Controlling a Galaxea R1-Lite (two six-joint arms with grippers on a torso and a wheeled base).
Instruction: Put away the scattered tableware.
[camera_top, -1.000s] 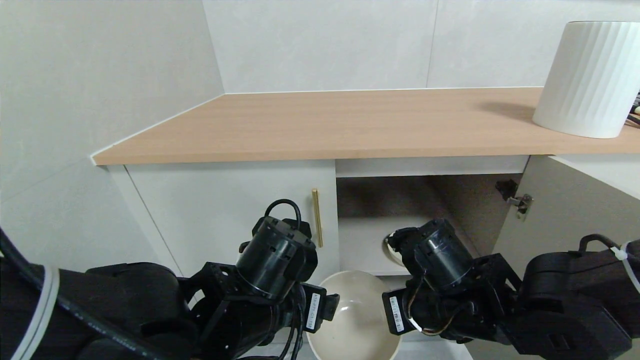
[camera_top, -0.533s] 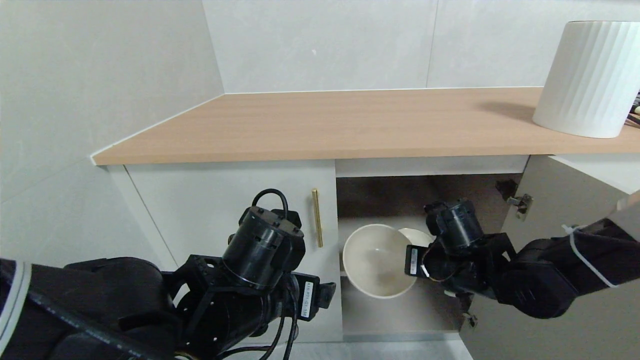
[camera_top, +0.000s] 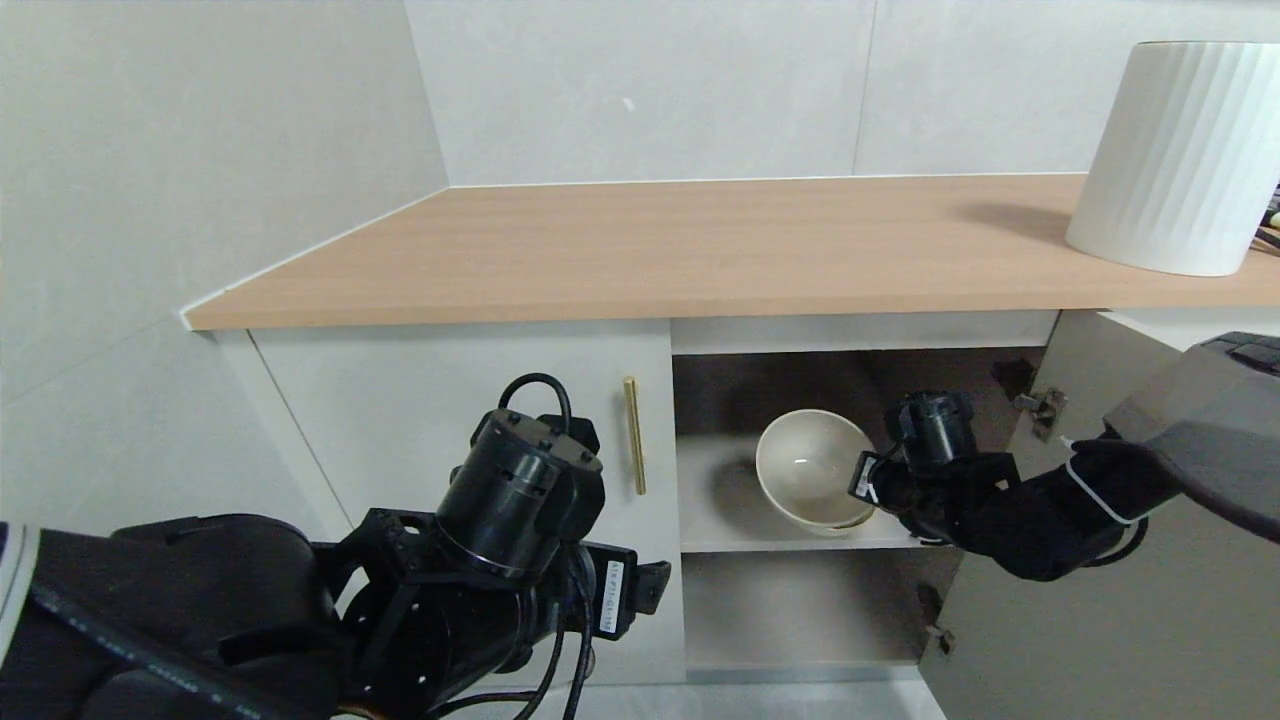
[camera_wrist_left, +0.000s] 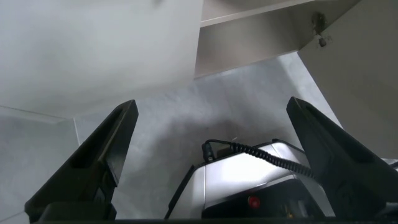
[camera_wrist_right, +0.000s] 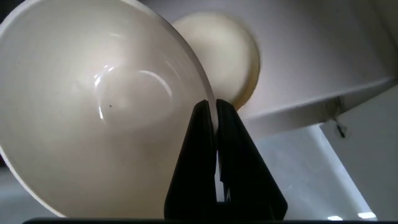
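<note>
Cream bowl is the piece of tableware being stowed. Nearest the head camera, the left gripper is held low before the closed cabinet door, its fingers spread wide and nothing between them. Beyond the brass handle, in the open compartment, the bowl is pinched by its rim in the right gripper and tilted over the shelf; whether it rests on the shelf cannot be told. A second cream dish lies just behind and below it. Farthest off, a white ribbed container stands on the countertop.

If the bowl were let go while tilted, it could knock the dish or roll off the shelf's front edge. The thin rim grip could also slip.
</note>
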